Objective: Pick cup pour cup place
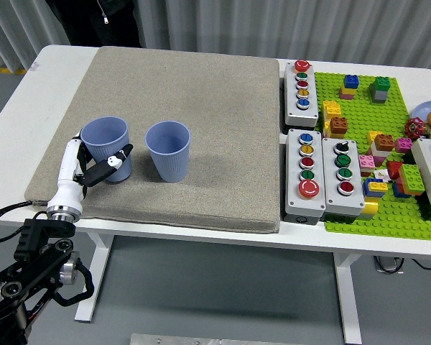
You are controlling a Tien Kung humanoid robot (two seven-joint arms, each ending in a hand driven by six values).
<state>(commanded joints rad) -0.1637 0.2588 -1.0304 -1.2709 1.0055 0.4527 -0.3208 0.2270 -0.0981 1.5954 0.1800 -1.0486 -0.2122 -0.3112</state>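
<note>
At about eight o'clock on the grey mat (201, 108), the left blue cup (108, 147) stands upright with our left hand (86, 169) wrapped around its lower wall. We judge this to be the pick step: the cup rests on the mat, not lifted. Our fingers (115, 159) are curled around the cup's wall, above its base, from its seven o'clock side, a dark fingertip showing across the front wall; whether the grip is fully firm we cannot tell. The second blue cup (168, 150) stands upright just beside it at three o'clock, apart and untouched. Next, in our judgement, comes a straight lift, then a carry toward that neighbour and a tilt over its open mouth without knocking it. Further out at three o'clock lie the button boxes (314, 172) and the green brick baseplate (377, 144) on the white table (29, 100). Our right hand is out of view.
</note>
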